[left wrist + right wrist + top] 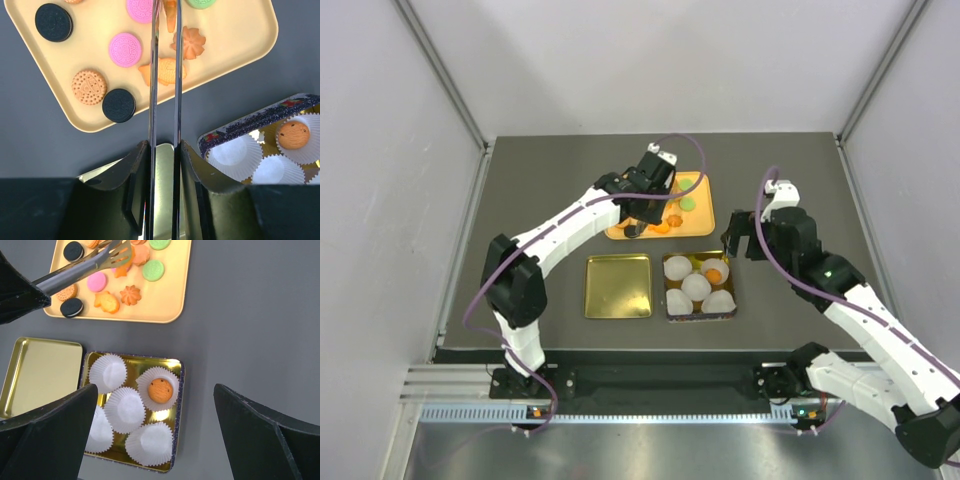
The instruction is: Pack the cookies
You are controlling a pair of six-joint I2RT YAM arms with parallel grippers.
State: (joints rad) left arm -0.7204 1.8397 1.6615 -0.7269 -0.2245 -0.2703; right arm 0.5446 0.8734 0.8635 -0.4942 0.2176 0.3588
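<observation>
My left gripper (164,150) is clamped on a pair of metal tongs (151,85). Their two blades run up the middle of the left wrist view to the tan tray (240,45) at the top of the frame. An orange cookie (170,12) shows between the tong tips; I cannot tell whether it is pinched or just lying there. The other cookies (124,49) lie loose on the tray: pink, black, tan, one fish-shaped and one flower-shaped. One brown cookie (160,390) rests in a white paper cup (172,377) inside the tin (177,420), at lower centre of the right wrist view, among more cups. The gold lid (42,375) lies just left of the tin. My right gripper (738,243) hangs above the tin with its jaws spread wide, holding nothing.
</observation>
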